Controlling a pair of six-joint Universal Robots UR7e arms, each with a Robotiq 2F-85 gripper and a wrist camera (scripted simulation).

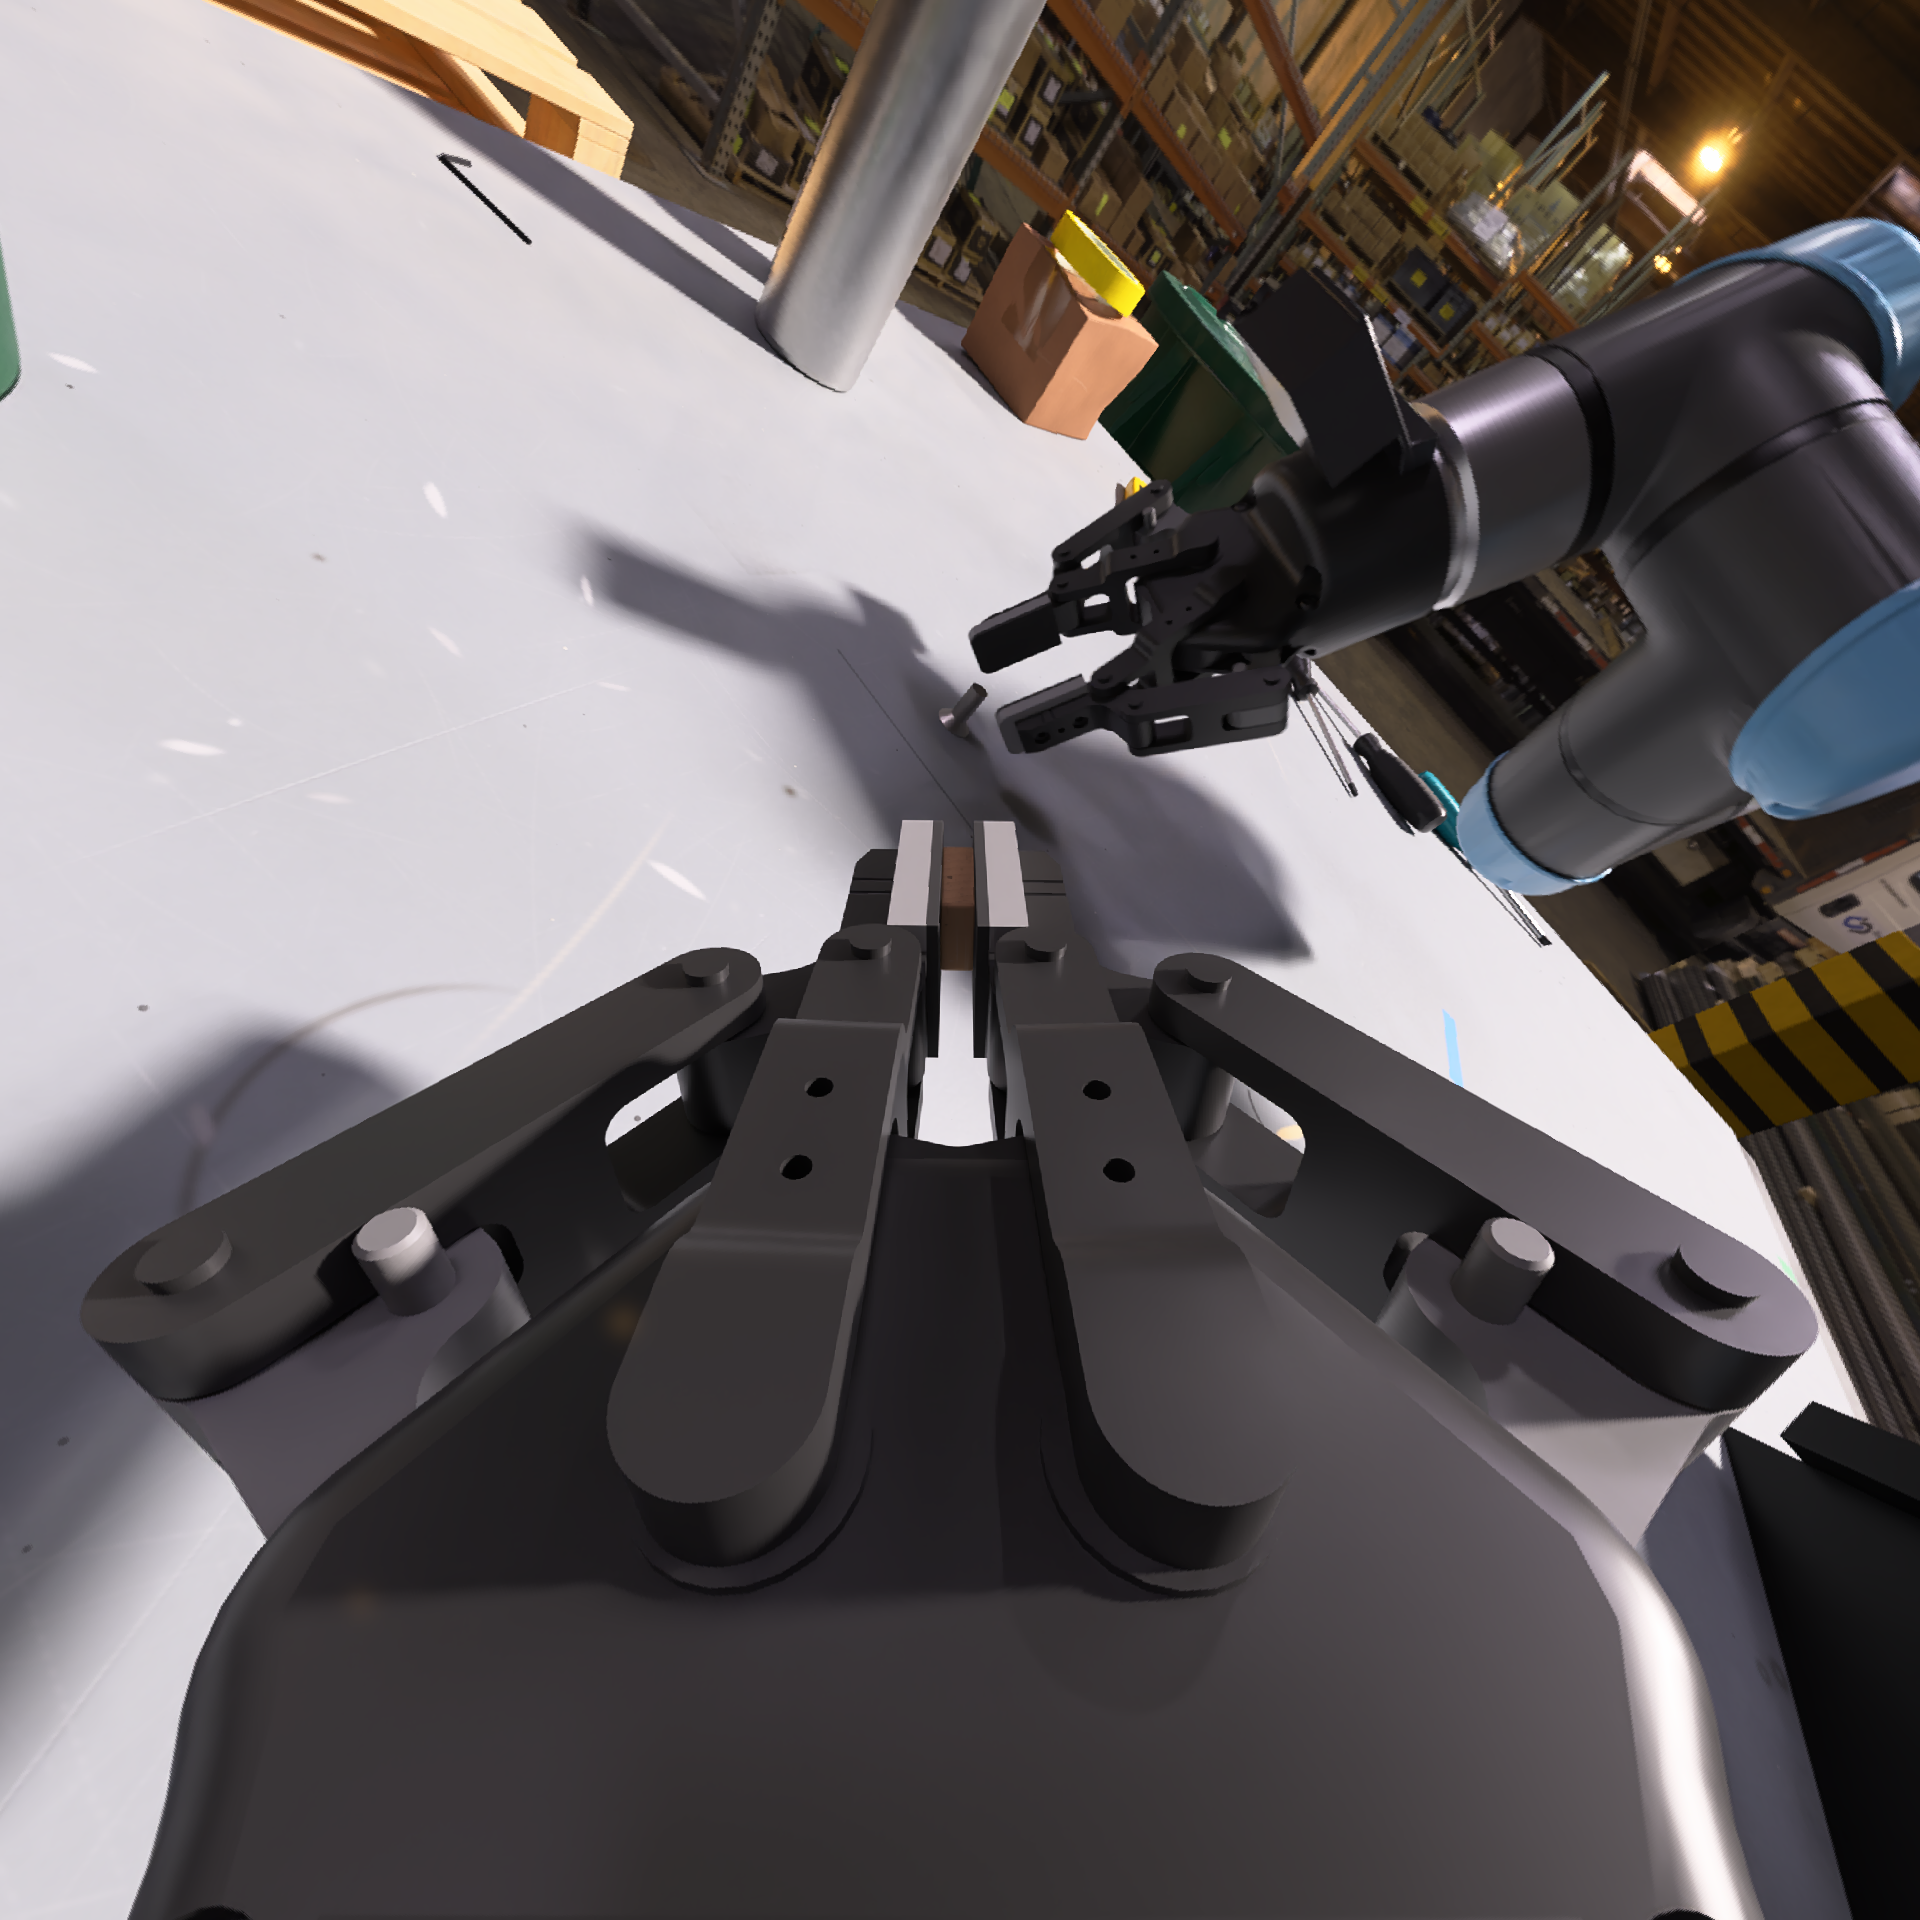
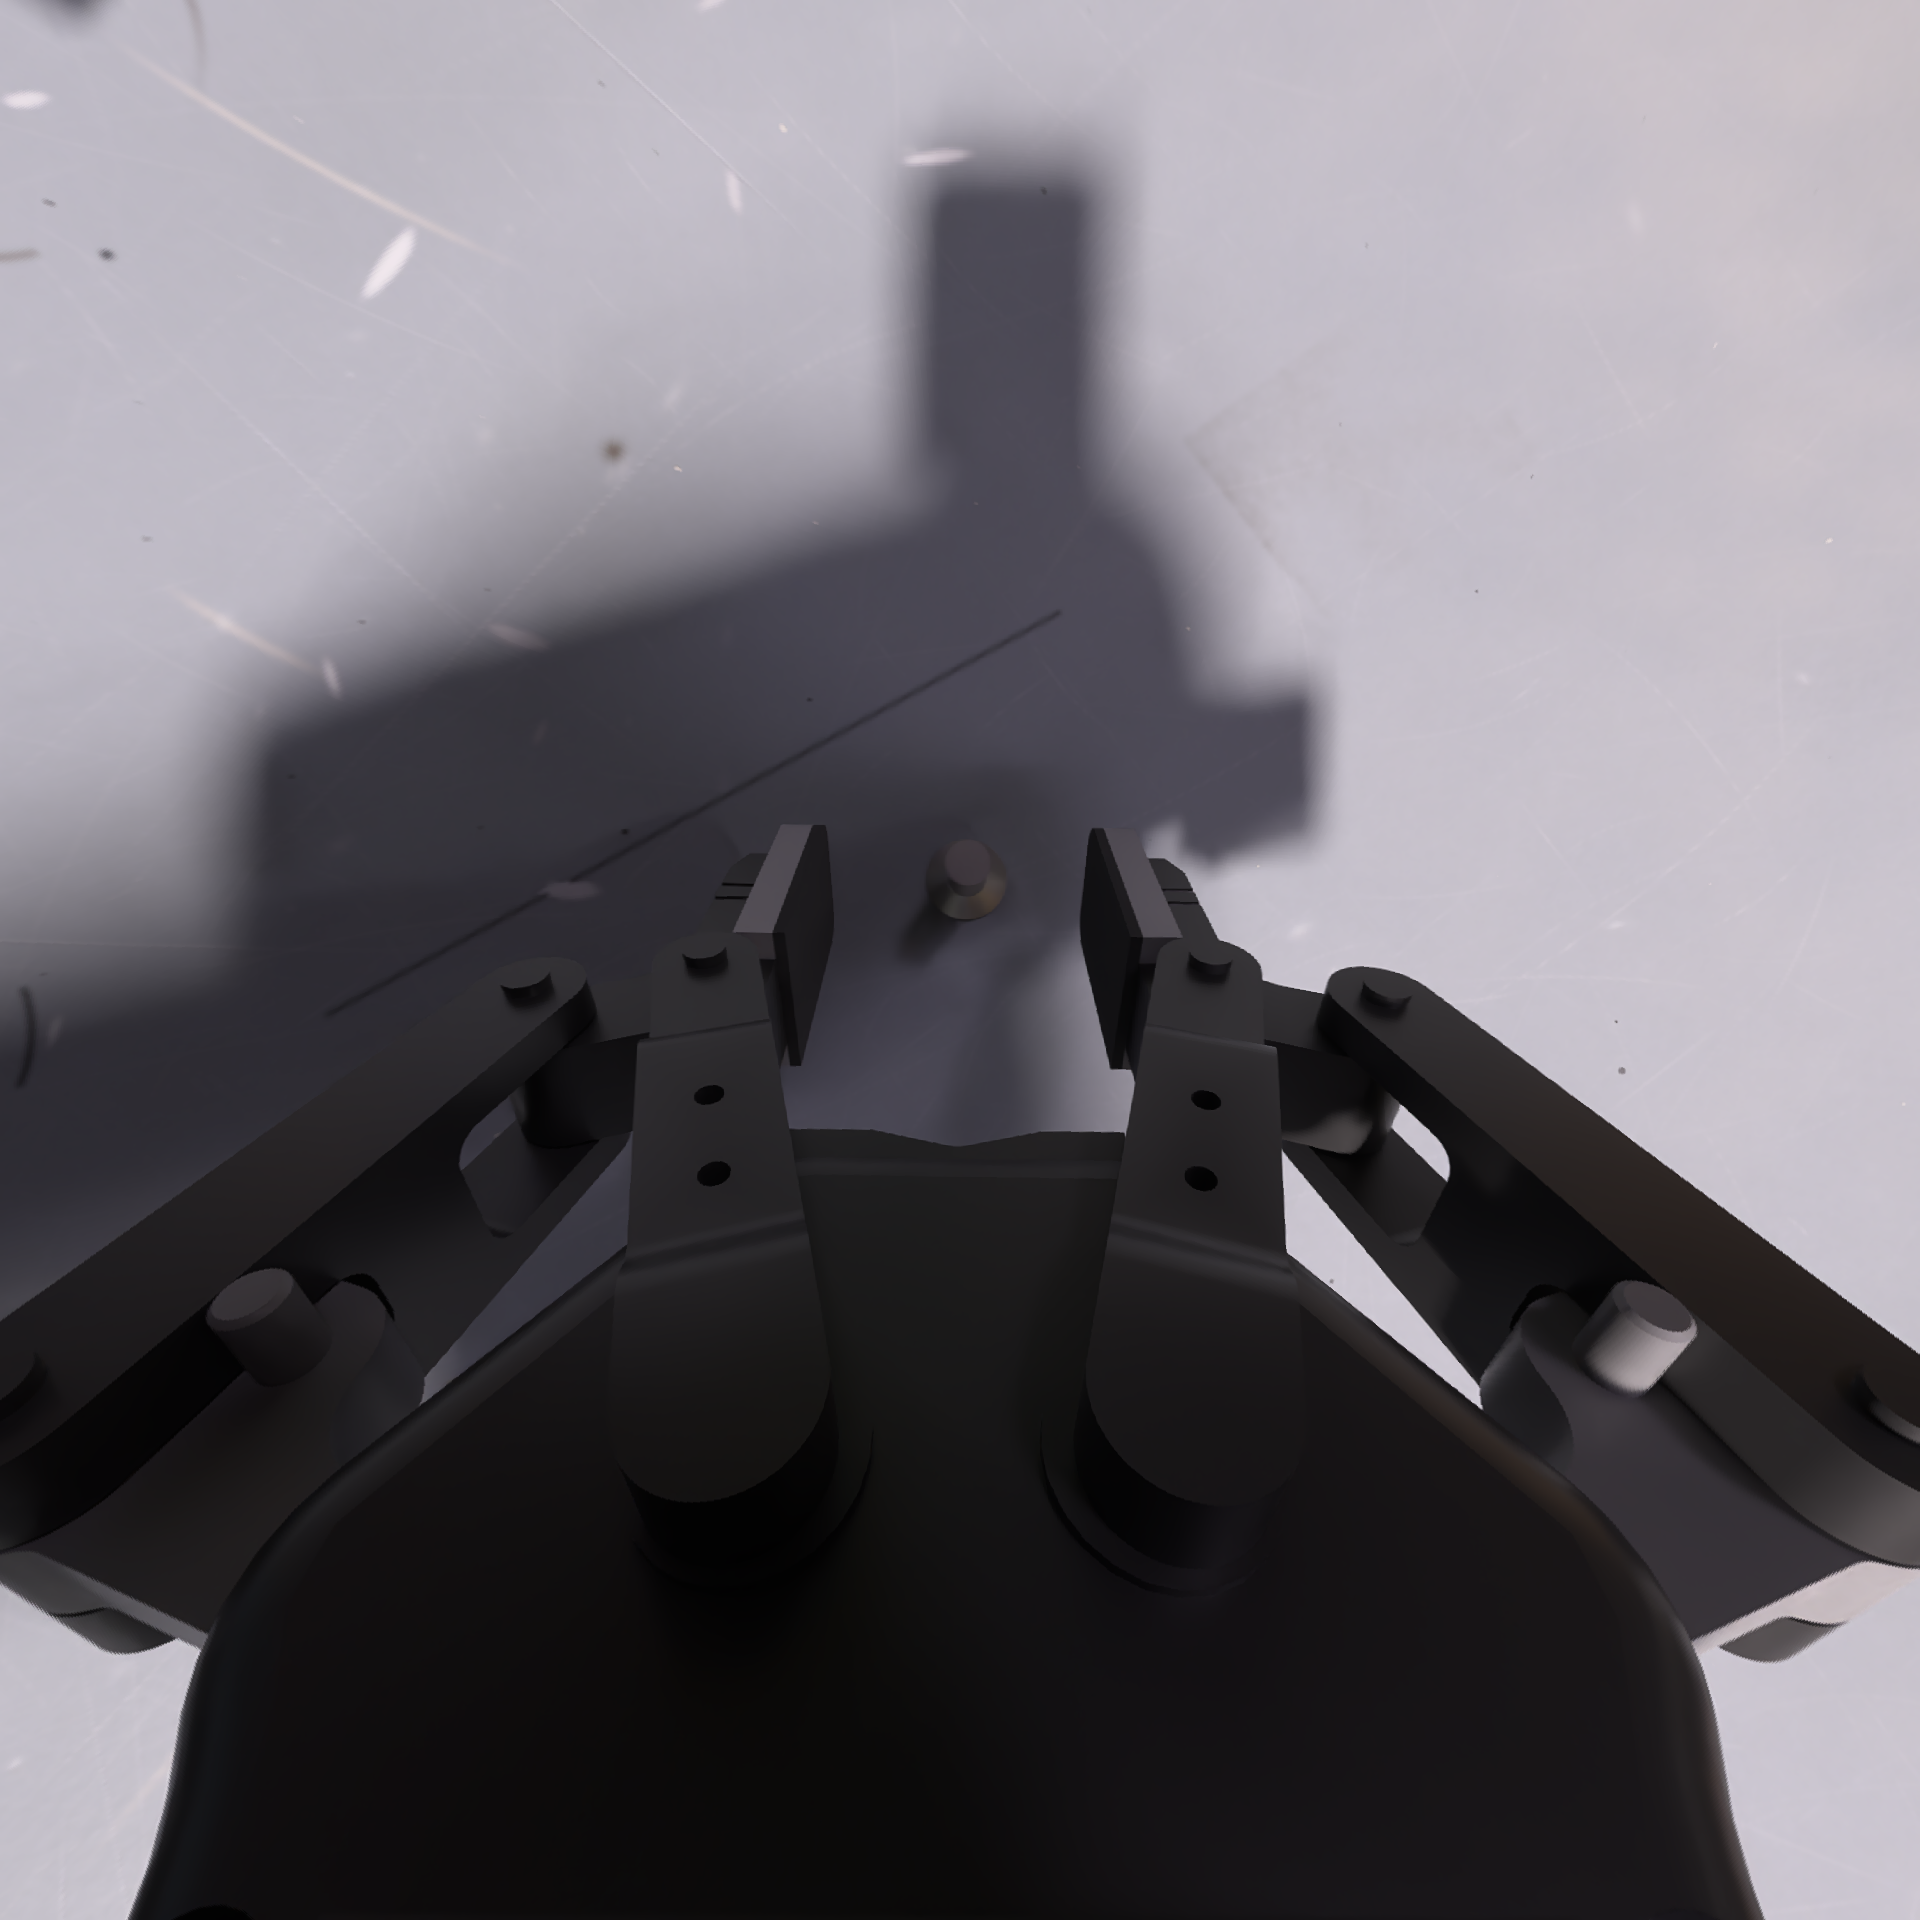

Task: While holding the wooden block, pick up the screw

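Left gripper (image 1: pixel 957 871) is clamped on the wooden block (image 1: pixel 958 902), pads tight on both sides. Only its view shows the right gripper (image 1: pixel 995 677) side-on, jaws apart, tips just beside the screw (image 1: pixel 963 712) mid-table (image 1: pixel 312 675). The right wrist view frames the screw (image 2: pixel 964 879) between its spread fingers, untouched.

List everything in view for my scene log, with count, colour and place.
wooden block: 1, brown, clamped between the left gripper's pads
screw: 1, grey metal, on the table between the right gripper's open fingers
table: 1, pale grey, under everything
metal post: 1, silver, standing at the table's far side
hex key: 1, black, far on the table
wooden frame: 1, light wood, far corner
cardboard box: 1, brown, far edge
green bin: 1, dark green, beside the box
left gripper: 1, dark grey, shut
right gripper: 1, black, open
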